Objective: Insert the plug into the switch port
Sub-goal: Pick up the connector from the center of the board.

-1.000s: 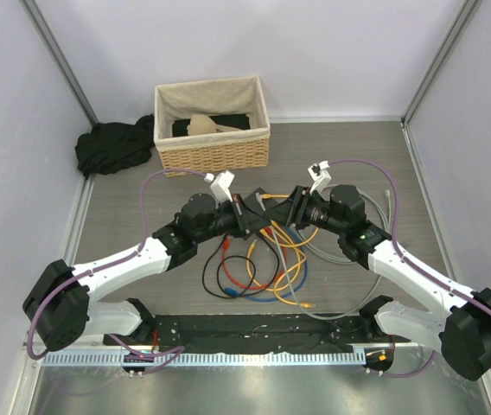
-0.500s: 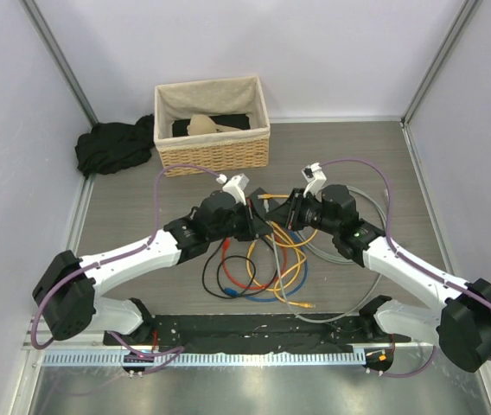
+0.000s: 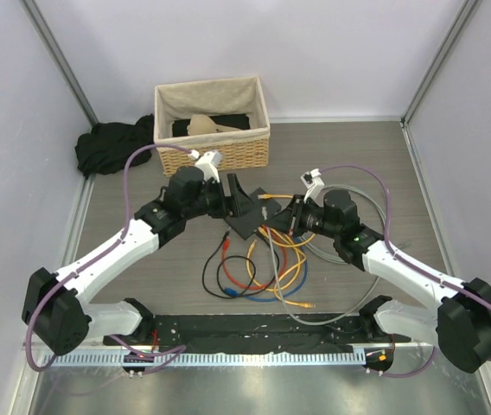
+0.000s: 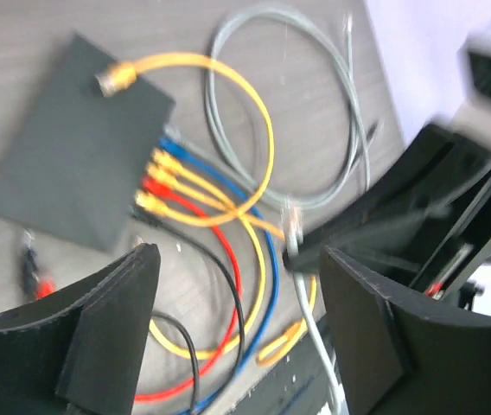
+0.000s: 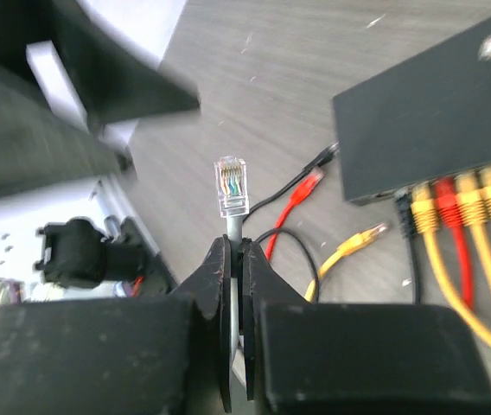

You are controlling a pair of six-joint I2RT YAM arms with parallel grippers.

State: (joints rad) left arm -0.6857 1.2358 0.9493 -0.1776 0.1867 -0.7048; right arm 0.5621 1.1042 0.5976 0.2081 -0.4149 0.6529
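Note:
The switch (image 3: 247, 222) is a flat dark-grey box lying mid-table, with yellow, red and blue cables (image 5: 453, 203) plugged along one edge (image 4: 155, 177). My right gripper (image 5: 235, 246) is shut on a grey cable just behind its clear plug (image 5: 232, 186), which sticks up above the jaws. The plug is off the table, left of the switch (image 5: 427, 112) in the right wrist view. My left gripper (image 4: 237, 259) is open and holds nothing, hanging over the left side of the switch (image 4: 73, 151). From above, the left gripper (image 3: 235, 192) and right gripper (image 3: 290, 220) flank the switch.
A wicker basket (image 3: 213, 149) stands at the back with a black cloth (image 3: 111, 147) to its left. Loose red (image 5: 310, 183), yellow (image 5: 368, 233) and black plug ends lie by the switch. A grey cable loop (image 4: 315, 112) and coloured cable loops (image 3: 254, 268) cover the table's middle.
The left gripper has opened and drawn back to the left, toward the basket. The right gripper has shut on the grey cable behind the plug.

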